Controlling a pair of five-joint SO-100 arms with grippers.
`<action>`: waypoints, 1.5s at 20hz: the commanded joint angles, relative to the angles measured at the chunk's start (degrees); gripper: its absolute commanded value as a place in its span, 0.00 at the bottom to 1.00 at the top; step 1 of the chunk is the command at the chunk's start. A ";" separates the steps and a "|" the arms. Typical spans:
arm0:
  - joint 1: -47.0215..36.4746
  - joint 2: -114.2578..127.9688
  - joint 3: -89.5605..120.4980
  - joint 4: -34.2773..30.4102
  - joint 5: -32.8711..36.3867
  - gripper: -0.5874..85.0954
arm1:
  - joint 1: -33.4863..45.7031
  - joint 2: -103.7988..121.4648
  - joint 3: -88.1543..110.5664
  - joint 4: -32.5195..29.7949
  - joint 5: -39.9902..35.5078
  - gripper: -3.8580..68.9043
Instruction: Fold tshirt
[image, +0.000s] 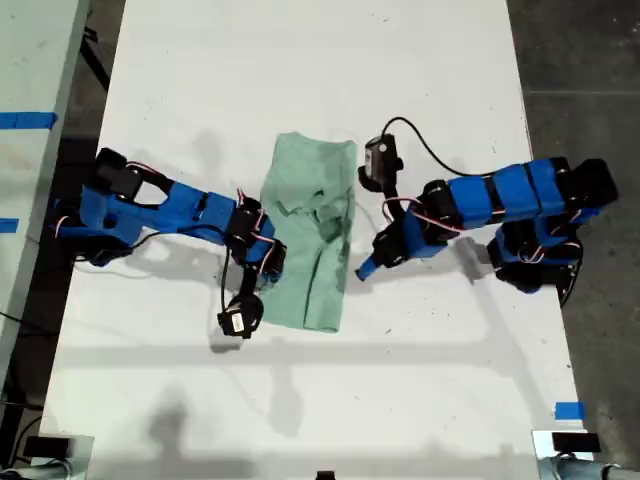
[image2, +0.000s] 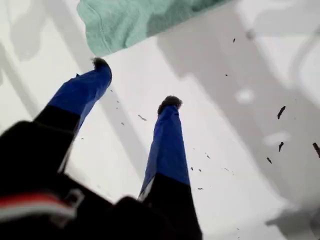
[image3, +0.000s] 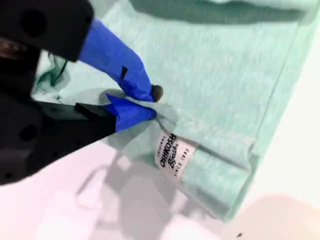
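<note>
A: Where is the tshirt (image: 310, 235) lying, and which arm is working it?

B: It is lying folded into a narrow strip at the middle of the white table (image: 300, 70). My second gripper (image3: 150, 102), on the exterior view's left, is pinching the strip's edge near the neck label (image3: 172, 154); its jaws are closing on cloth.

A: And the other?

B: My first gripper (image2: 135, 82), on the exterior view's right, is hovering just beside the tshirt with jaws apart, holding nothing.

A: What is threatening the fold?

B: Judging from the thin pinch, the cloth could be slipping free mid-lift, or only the top layer could be rising, undoing the strip. With nothing pinning the right edge, the whole strip may be dragging sideways.
</note>
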 joint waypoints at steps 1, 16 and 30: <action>-0.97 -1.05 -4.48 -6.86 3.08 0.16 | -0.97 3.96 -0.09 -2.29 0.70 0.37; 2.20 42.80 19.60 4.04 -2.46 0.27 | -0.97 6.86 2.46 -2.90 1.23 0.37; 8.79 36.39 28.92 -6.06 -5.45 0.26 | -6.59 -24.70 -32.17 1.58 4.92 0.44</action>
